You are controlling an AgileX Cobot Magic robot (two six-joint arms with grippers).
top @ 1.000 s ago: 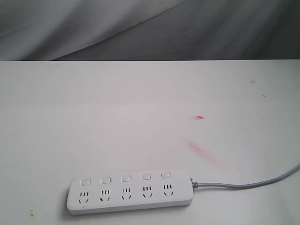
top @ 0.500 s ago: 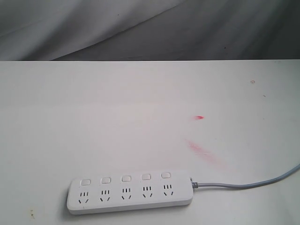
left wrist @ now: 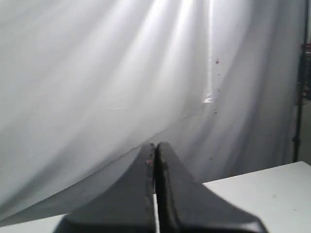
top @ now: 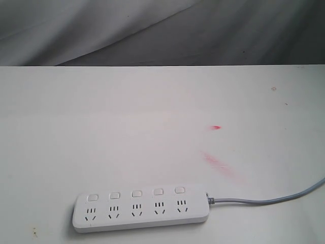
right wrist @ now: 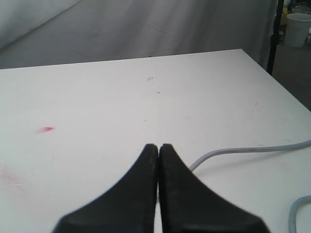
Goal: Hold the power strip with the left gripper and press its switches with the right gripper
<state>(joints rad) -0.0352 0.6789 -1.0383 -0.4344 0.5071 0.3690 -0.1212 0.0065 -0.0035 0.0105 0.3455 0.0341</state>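
Note:
The white power strip (top: 140, 209) lies flat near the front edge of the table in the exterior view, its row of small square switches (top: 136, 193) along its far side and its grey cord (top: 264, 200) running off to the right. Neither arm shows in the exterior view. My left gripper (left wrist: 155, 146) is shut with nothing in it, pointing at the grey backdrop above the table. Over the table my right gripper (right wrist: 158, 146) is also shut and empty, with a stretch of the grey cord (right wrist: 233, 151) just beyond its tips. The strip is out of both wrist views.
Red smears (top: 216, 162) and a small red mark (top: 217, 127) stain the white table (top: 152, 127) beyond the strip. A grey cloth backdrop (top: 152, 30) hangs behind. Past the table's right edge, the right wrist view shows a dark pole (right wrist: 274, 34) and a white bucket (right wrist: 298, 29).

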